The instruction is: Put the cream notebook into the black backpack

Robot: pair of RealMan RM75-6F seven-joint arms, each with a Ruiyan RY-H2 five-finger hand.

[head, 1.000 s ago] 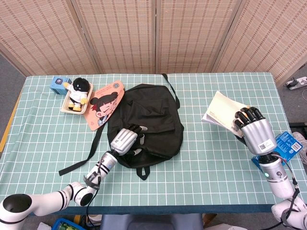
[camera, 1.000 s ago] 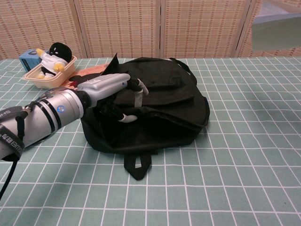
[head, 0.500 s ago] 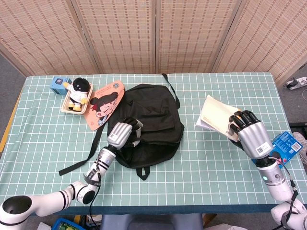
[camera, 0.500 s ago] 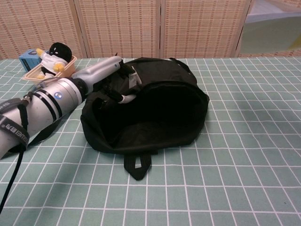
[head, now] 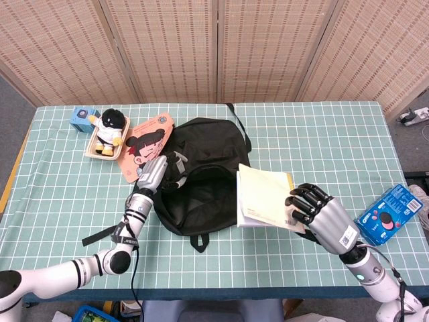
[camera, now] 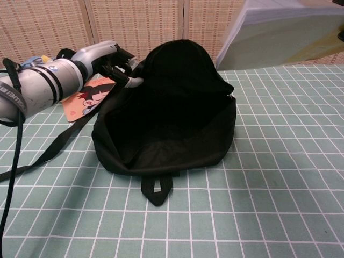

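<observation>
While my left hand (head: pixel 155 176) grips the backpack (head: pixel 201 178) flap up and my right hand (head: pixel 315 210) clutches the notebook (head: pixel 263 196), its corner could snag the rim.

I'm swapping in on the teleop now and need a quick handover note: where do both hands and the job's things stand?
Left robot hand: grips the backpack at its left edge and holds the flap up; the mouth gapes wide in the chest view.
Right robot hand: holds the notebook by its right edge, raised just right of the opening.
Done: notebook picked up, backpack opened.
Left: slide the notebook into the opening, then let go with both hands.
</observation>
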